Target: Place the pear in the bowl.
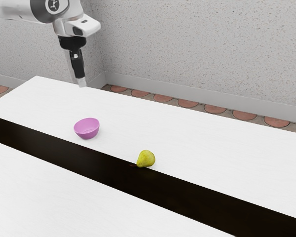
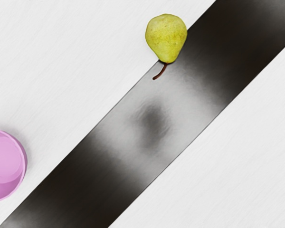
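Black end effector (image 1: 81,85), opening indeterminable; round logo (image 1: 53,5) on white arm (image 1: 23,11). White worktop (image 1: 197,140), black band (image 1: 202,195); yellow-green pear (image 1: 146,158); round pink bowl (image 1: 87,129).

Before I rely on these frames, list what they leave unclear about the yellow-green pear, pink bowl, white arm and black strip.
Wrist view: one side of the bowl, cut off by the edge.
Both views: the pear's underside, hidden by its own body.
Exterior view: the arm's base, cut off by the edge.
Wrist view: the dark reflection in the strip, blurred.
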### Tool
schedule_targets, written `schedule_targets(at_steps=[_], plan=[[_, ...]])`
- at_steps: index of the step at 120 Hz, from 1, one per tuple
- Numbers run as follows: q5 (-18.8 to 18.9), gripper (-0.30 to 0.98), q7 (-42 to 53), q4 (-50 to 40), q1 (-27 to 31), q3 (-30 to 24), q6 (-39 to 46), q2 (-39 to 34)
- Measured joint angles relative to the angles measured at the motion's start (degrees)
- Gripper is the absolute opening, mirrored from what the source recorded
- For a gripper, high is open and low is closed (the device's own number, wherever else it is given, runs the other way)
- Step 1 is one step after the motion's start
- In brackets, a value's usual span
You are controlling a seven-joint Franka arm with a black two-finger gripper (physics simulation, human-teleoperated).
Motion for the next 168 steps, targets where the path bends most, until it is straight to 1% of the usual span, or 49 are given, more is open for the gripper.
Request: schedule_targets(at_steps=[39, 57, 71, 81, 92, 99, 104, 111, 133, 148, 168], plan=[[-0.1, 0.69, 3.0, 0.0, -0.2, -0.3, 0.0, 0.8], [-3.6, 0.69, 2.7, 3.1, -3.7, -0.2, 0.6, 7.3], [-4.9, 0.68, 0.7, 3.6, -6.7, -0.1, 3.2, 11.9], [-5.5, 0.69, -0.8, 2.7, -7.5, 0.0, 4.9, 13.6], [-5.9, 0.69, -2.7, -2.6, -8.3, 0.1, 10.0, 14.4], [-6.6, 0.69, -4.0, -3.9, -8.4, 0.1, 12.7, 16.4], [-6.5, 0.68, -4.8, -4.5, -8.4, 0.1, 15.0, 17.7], [-6.6, 0.69, -5.9, -7.5, -8.4, 0.1, 19.3, 18.5], [-8.7, 0.69, -8.7, -11.6, -8.6, -0.1, 31.3, 22.3], [-8.8, 0.69, -9.6, -11.8, -8.9, -0.2, 35.6, 24.6], [-9.0, 0.69, -9.4, -12.3, -8.9, -0.2, 38.4, 26.4]])
